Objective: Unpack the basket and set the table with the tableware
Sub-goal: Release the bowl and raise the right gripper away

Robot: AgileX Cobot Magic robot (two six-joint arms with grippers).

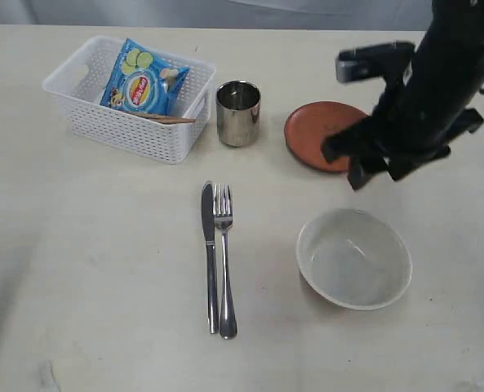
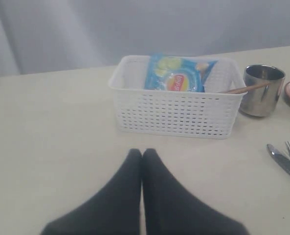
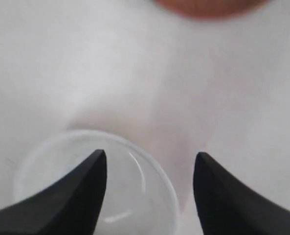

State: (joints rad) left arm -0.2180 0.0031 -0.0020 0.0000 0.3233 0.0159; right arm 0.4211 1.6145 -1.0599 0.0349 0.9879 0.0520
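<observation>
Nearest us, the steel knife (image 1: 210, 253) and steel fork (image 1: 224, 261) are lying side by side, handles toward the diner's edge of the pale cream desk (image 1: 103, 269), a place setting taking shape. To their right the cream round bowl (image 1: 354, 258) is sitting upright and empty on the desk. The right tool (image 3: 150, 156) is hanging just above its far rim with fingers half open and nothing between them, so the bowl looks set down and free. Beyond, the small reddish-brown round plate (image 1: 319, 131) is lying flat, partly hidden by that arm, and the steel cup (image 1: 238, 113) is standing just beside the white perforated plastic basket (image 1: 123, 126). The left tool (image 2: 142, 154) is facing that basket with fingers pressed together, carrying nothing. Inside, a blue chip bag (image 1: 144, 80) is leaning, and a brown wooden handle (image 1: 168, 118) is poking over the rim, spoon or chopsticks, hard to tell, probably the next thing to unpack.
</observation>
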